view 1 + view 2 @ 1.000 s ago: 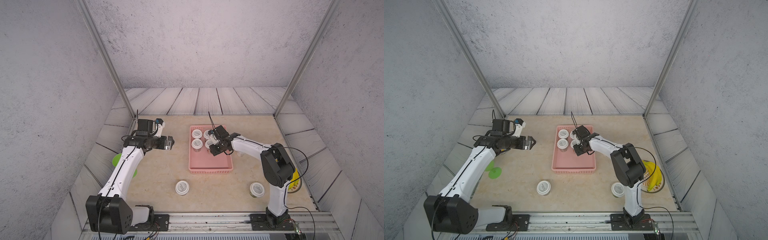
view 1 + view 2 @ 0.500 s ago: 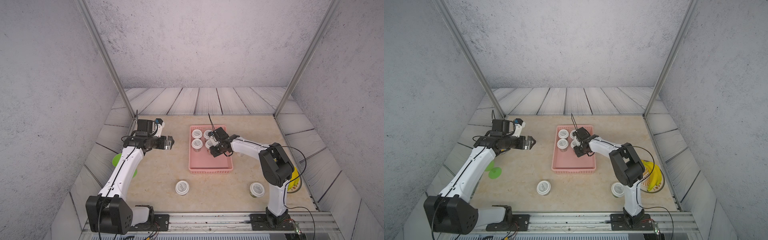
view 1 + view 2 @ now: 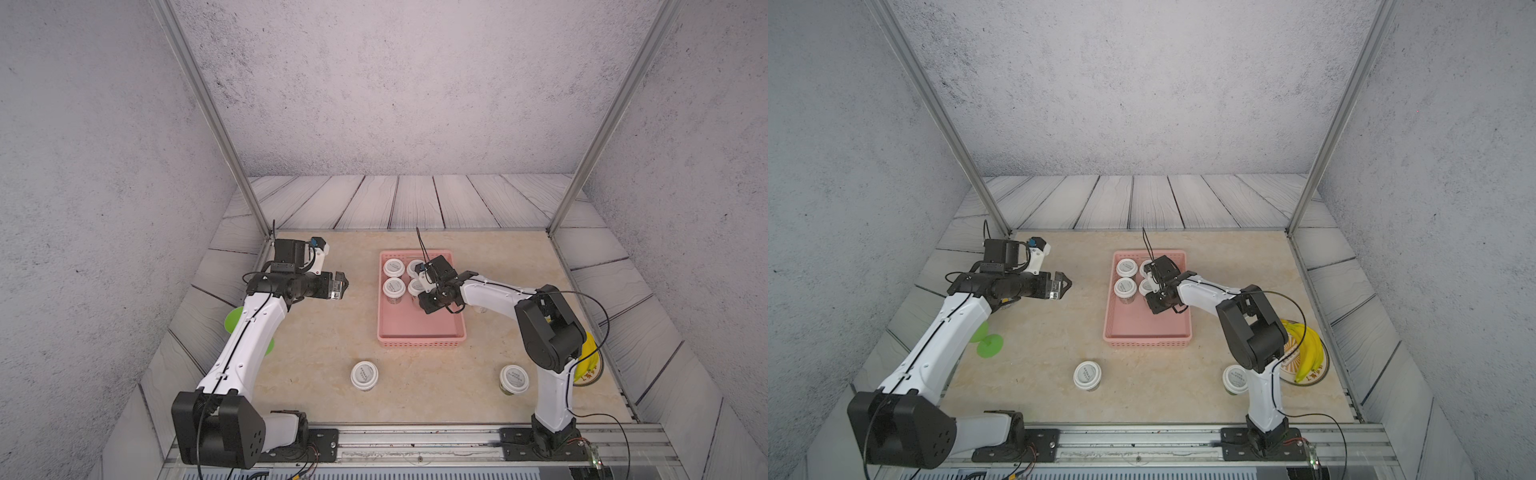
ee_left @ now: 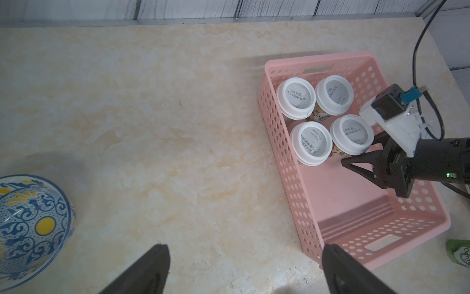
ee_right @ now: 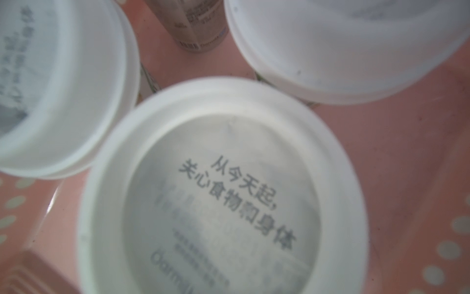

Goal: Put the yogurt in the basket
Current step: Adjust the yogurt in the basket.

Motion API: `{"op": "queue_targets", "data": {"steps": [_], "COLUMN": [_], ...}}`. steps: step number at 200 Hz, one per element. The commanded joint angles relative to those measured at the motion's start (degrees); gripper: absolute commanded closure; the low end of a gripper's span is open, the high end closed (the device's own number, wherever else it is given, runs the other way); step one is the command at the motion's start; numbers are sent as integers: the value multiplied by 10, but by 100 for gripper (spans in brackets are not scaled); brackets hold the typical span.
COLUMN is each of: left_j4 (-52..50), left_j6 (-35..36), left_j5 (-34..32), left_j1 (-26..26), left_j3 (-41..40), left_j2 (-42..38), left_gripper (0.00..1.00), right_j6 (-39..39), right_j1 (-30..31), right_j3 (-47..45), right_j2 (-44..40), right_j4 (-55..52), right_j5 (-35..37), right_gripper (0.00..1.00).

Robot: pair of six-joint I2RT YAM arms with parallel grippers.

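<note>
The left tool [image 3: 343, 286] hangs above the pale marbled bench [image 3: 316, 340], its jaws spread as wide as they go and nothing between them. From it, the nearest loose yogurt [image 3: 364, 375], a small cup with a round white lid and a grey printed centre, stands upright on the bench. It is lower down, back toward the arms' bases and a little to the tool's right.

Further to that tool's right sits the shallow pink perforated plastic basket [image 3: 419, 343], which holds four such cups in a tight square at its far end. The right tool [image 4: 361, 150] is down inside it, jaws partly apart about the cup [image 4: 352, 135] of that square nearest it; whether they press it I cannot tell.

A second loose cup [image 3: 514, 378] stands beside the right arm's base, well behind that tool. I judge the empty left tool better placed for the first loose yogurt, and the right arm for the second.
</note>
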Motion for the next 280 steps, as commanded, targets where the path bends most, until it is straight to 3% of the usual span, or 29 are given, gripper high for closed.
{"op": "queue_targets", "data": {"steps": [1,89,149,210,249,280], "left_j4": [3,4,8,-34,-126,-195], "left_j6": [-4,-3,14,100,181,243], "left_j5": [7,5,22,93,146,146], "left_j1": [7,8,9,6,-6,-17], "left_j3": [-8,-8,-21,-49,-49,-49], "left_j2": [-10,-9,-20,-65,-88,-90], "left_gripper": [1,1,1,2,2,2], "right_j6": [3,3,10,17,20,16], "right_j1": [3,3,3,4,3,0], "right_j3": [-10,-12,-46,-74,-84,-89], "right_j2": [12,13,-64,-160,-220,-261], "right_j4": [10,12,-3,-36,-58,-82], "right_j5": [-4,3,5,22,45,73], "right_gripper": [66,70,59,48,38,32]}}
